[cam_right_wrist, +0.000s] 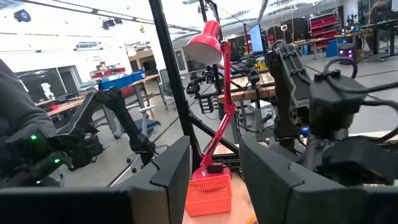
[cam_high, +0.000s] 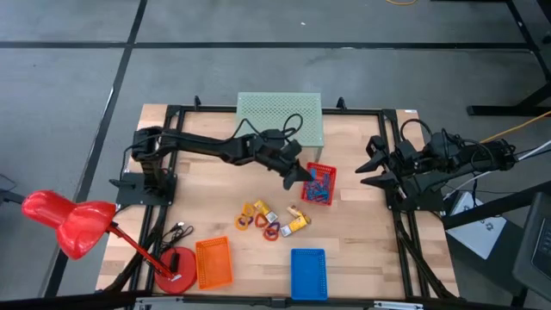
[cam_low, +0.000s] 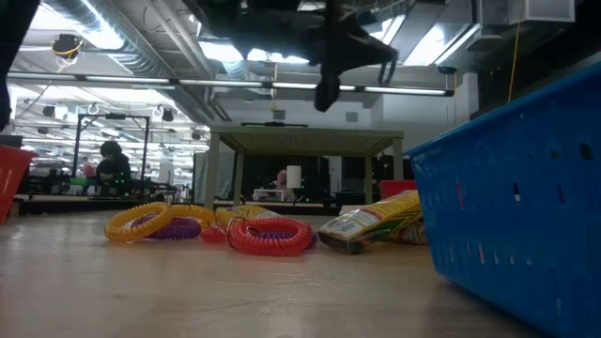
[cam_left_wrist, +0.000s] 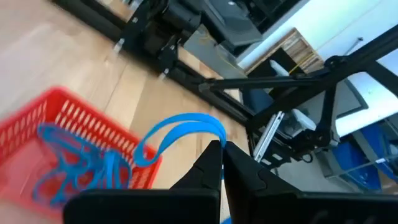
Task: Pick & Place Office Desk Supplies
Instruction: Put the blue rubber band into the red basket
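From above, the left gripper (cam_high: 303, 176) hangs over a small red plastic basket (cam_high: 320, 183) of blue loop clips (cam_high: 318, 189); the right gripper (cam_high: 372, 164) waits aside, fingers parted. Coloured rings (cam_high: 258, 222) lie mid-table. The left wrist view shows fingers (cam_left_wrist: 208, 165) pinching one blue loop clip (cam_left_wrist: 183, 124) above the basket.

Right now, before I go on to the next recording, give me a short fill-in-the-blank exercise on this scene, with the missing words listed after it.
1. The left end effector is shut on a blue ____.
2. It hangs over the ____ basket, which already holds blue clips.
3. The right end effector, waiting at the table's right edge, is ____.
4. The basket nearest the red desk lamp is ____.

Missing words: clip; red; open; orange
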Controlling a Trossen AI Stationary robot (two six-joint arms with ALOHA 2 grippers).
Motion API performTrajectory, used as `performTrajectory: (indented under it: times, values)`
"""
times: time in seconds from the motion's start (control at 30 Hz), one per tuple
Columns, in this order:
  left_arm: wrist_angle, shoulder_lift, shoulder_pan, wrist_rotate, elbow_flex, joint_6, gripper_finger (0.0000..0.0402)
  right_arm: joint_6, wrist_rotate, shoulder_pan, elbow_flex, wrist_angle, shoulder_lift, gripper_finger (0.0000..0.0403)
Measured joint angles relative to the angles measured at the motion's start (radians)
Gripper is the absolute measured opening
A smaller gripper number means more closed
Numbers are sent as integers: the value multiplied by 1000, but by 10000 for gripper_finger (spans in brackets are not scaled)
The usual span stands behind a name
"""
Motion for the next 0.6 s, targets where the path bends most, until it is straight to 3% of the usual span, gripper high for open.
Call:
performTrajectory:
  times: [0.37,0.6]
  values:
    - [-15,215,-4,77,242,56,3,3,8,-3,0,0,0,142]
    - [-112,300,-2,87,315,112,22,13,8,-3,0,0,0,142]
